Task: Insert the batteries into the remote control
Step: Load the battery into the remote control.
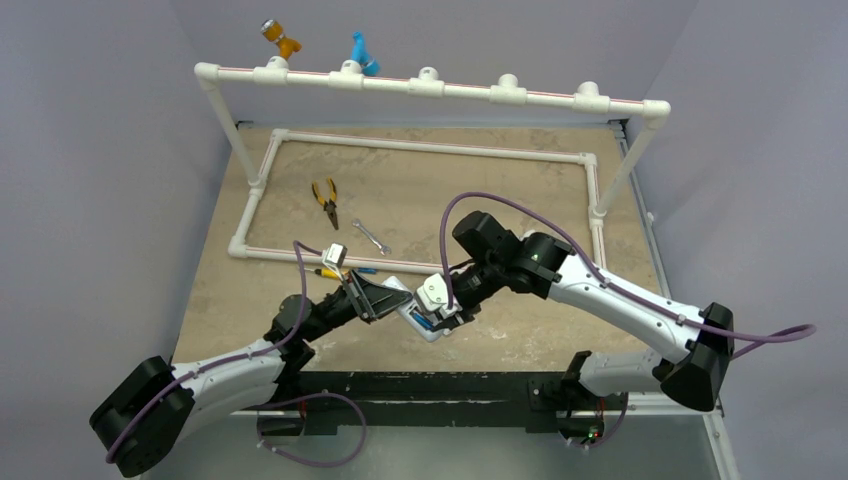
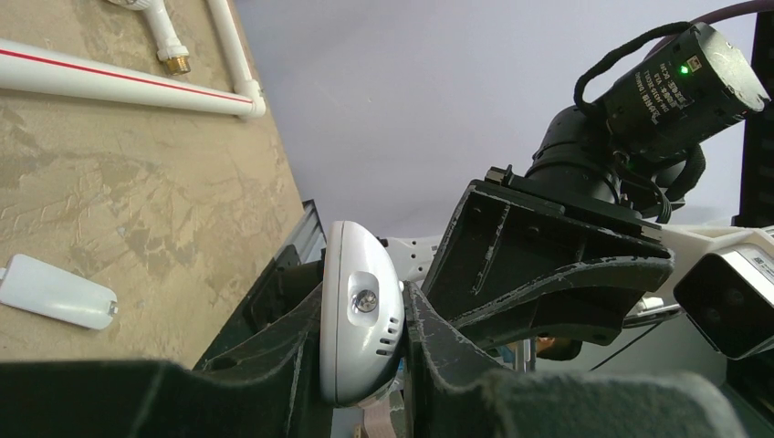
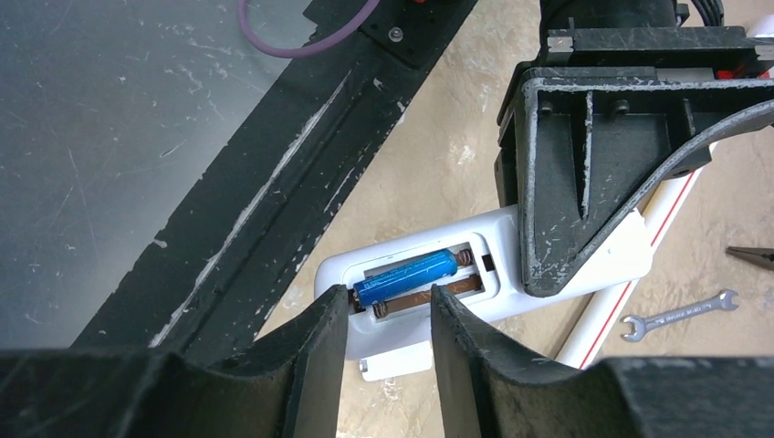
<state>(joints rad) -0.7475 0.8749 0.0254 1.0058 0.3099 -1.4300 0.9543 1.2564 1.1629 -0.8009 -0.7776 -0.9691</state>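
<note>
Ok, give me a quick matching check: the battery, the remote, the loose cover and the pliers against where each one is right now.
Things:
1. slim blue cylindrical battery
2. slim white plastic remote control
3. flat white plastic cover
4. yellow-handled metal pliers

Places:
A. inside the white pipe frame, near a silver wrench
B. raised off the table, back open
C. seated in the open slot
D. lying loose on the tan table

Pairs: 1-C, 2-B, 3-D, 4-A

White remote control (image 3: 392,342); blue battery (image 3: 406,276); yellow-handled pliers (image 1: 325,200); mottled tan table (image 1: 450,190)
</note>
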